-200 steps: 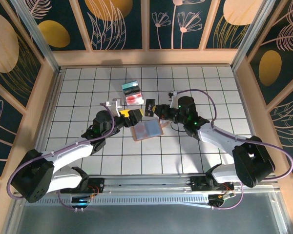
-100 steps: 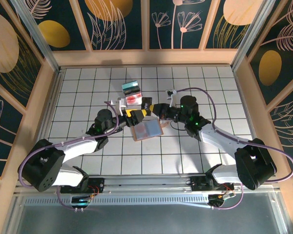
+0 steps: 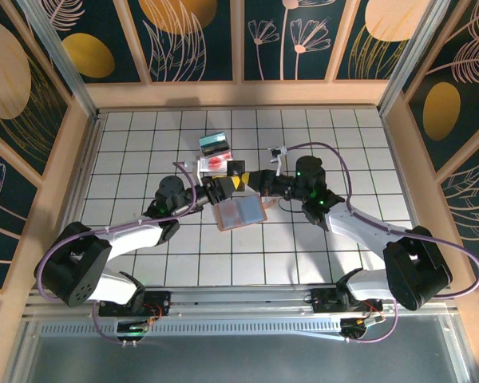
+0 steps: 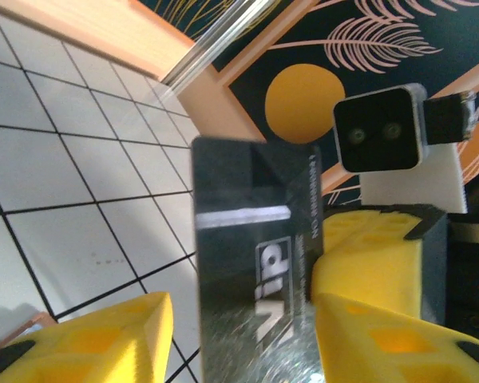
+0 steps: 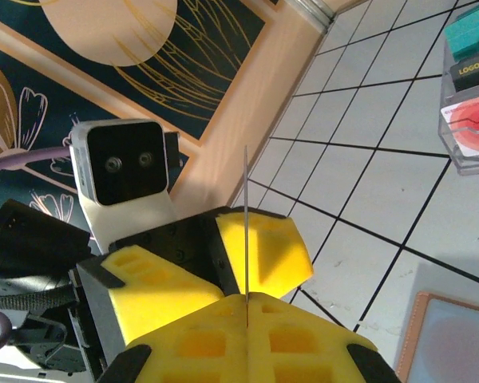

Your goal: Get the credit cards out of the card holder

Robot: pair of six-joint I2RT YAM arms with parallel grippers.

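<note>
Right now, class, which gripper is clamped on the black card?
The right gripper: shut tight on the card; the left gripper stands open around it.

Card holder [image 3: 240,212] on table [image 3: 343,255], clear box [image 3: 215,153] behind.

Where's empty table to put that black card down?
Bare tiles: the wide patch between the right arm and right wall, the far-left corner, the near strip in front of the card holder. Crowded: the middle, where left claw, right claw, black card and clear box bunch.
</note>
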